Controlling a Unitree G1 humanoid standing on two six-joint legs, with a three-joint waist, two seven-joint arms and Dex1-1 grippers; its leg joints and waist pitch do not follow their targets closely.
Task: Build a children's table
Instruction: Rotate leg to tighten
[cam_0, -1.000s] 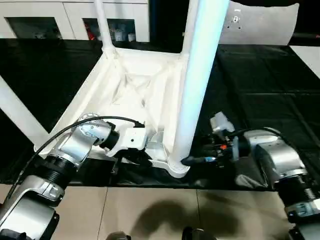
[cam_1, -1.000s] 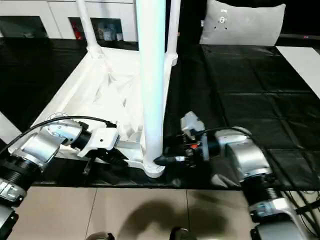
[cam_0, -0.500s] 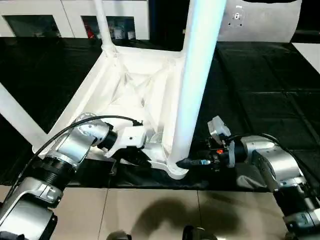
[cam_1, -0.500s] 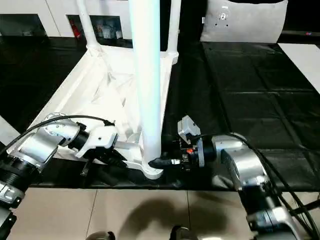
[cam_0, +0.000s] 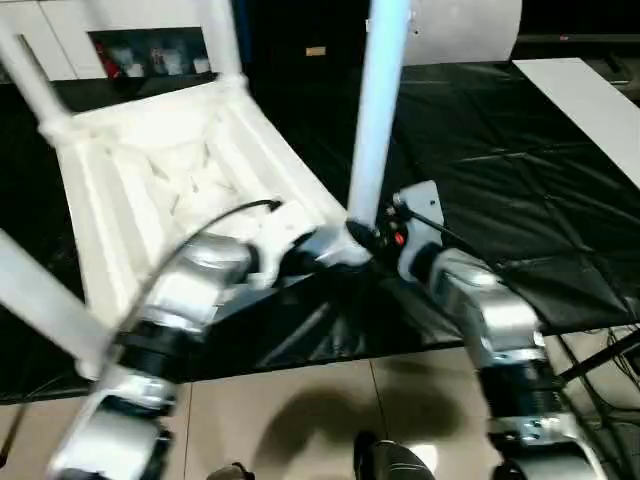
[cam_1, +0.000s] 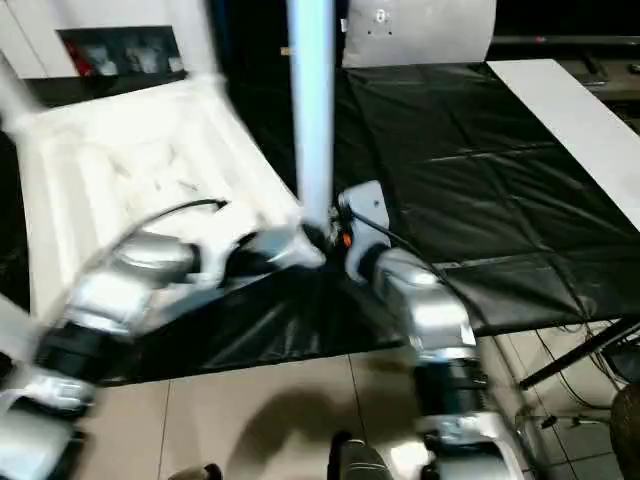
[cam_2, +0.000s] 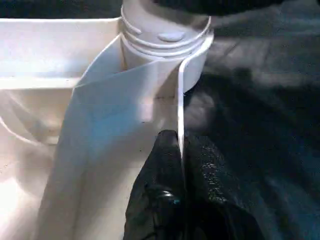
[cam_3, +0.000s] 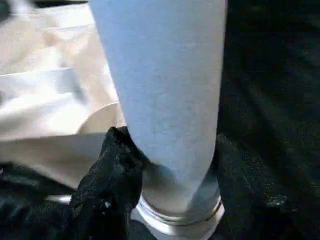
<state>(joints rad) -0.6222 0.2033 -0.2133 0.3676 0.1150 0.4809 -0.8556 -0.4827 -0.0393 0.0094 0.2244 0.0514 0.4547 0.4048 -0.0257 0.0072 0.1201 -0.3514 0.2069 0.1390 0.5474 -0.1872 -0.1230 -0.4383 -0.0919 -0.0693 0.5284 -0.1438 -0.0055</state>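
Observation:
The white tabletop (cam_0: 150, 170) lies upside down on a black mat, its ribbed underside up. A long white leg (cam_0: 375, 130) stands upright in the near corner socket (cam_2: 165, 40). My left gripper (cam_2: 177, 165) is shut on the thin rim of the tabletop beside that socket. My right gripper (cam_3: 165, 165) holds the leg (cam_3: 165, 85) just above the socket, and one black finger (cam_3: 112, 170) presses against the tube. Other legs (cam_0: 225, 40) rise from the far corners, and one leg (cam_0: 40, 300) slants across the near left.
The black mat (cam_0: 500, 150) covers the work table to the right, with a white strip (cam_0: 590, 90) at its far right edge. A white cabinet (cam_0: 150, 50) and a grey board (cam_0: 460, 25) stand behind. Beige floor tiles (cam_0: 300, 410) lie in front.
The whole picture has swung and blurred, so the camera has moved. My right gripper has closed in from beside the socket onto the leg's base. My left gripper keeps its hold on the rim.

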